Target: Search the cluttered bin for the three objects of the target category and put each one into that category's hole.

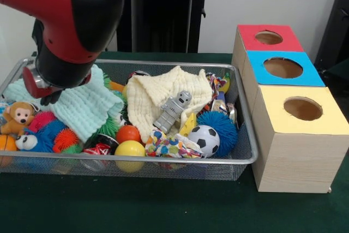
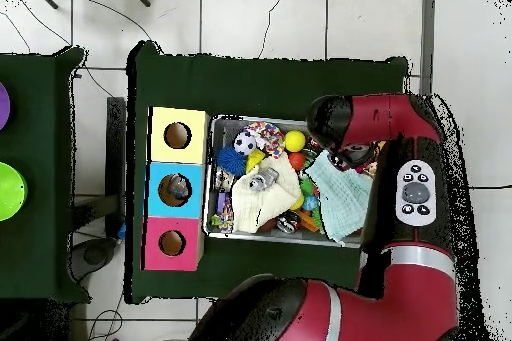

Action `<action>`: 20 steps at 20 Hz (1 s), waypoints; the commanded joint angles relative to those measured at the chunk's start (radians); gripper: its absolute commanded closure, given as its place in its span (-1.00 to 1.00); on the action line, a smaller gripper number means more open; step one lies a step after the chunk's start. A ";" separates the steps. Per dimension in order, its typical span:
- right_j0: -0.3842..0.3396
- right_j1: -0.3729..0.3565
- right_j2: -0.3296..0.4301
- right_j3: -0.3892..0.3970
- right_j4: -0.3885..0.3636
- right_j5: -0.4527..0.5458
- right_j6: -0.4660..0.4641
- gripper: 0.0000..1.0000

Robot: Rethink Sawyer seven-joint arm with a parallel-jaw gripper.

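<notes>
The tool [image 1: 50, 97], grip seemingly hidden so I cannot tell, is above the mint cloth [image 1: 82, 107] in the bin [image 1: 246, 156].

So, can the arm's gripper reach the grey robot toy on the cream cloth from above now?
Probably yes. The grey robot toy lies on top of the cream cloth with nothing over it. The gripper is over the bin's other end, near the mint cloth, so it must travel across first.
</notes>
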 commanded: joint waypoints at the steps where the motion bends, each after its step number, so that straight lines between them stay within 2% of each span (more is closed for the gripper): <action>1: -0.052 0.091 0.007 0.048 -0.060 -0.133 0.039 1.00; 5: -0.062 0.126 0.000 -0.007 -0.061 -0.128 0.018 1.00; 11: -0.047 0.167 -0.033 -0.047 -0.084 -0.129 0.031 1.00; 20: -0.036 0.163 -0.048 -0.029 -0.077 -0.158 0.053 1.00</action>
